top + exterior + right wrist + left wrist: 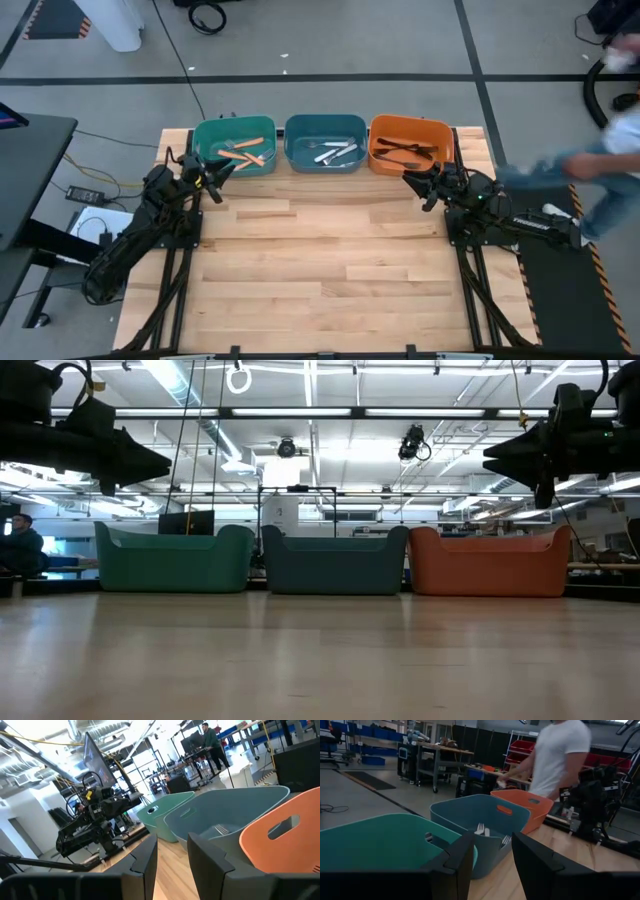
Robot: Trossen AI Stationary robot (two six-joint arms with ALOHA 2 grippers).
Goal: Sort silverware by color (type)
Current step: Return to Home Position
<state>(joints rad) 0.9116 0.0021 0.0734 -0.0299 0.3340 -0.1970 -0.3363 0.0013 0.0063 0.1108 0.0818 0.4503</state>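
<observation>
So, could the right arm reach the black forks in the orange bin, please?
Probably yes: the right gripper hovers open just beside the orange bin, the black forks lie uncovered inside, and nothing stands between.

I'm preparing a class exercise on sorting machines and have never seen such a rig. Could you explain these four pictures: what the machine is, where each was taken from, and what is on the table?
It is a robot with two dark arms at a wooden table, each ending in a two-finger gripper. One picture looks straight down, one looks level across the tabletop, and two come from cameras on the arms' wrists.

Three bins stand along one edge. The green bin holds orange-handled forks, the blue bin holds silver forks, and the orange bin holds black forks.

The left gripper and right gripper are open, hold nothing and hover near the outer bins. A person is beside the table.
</observation>
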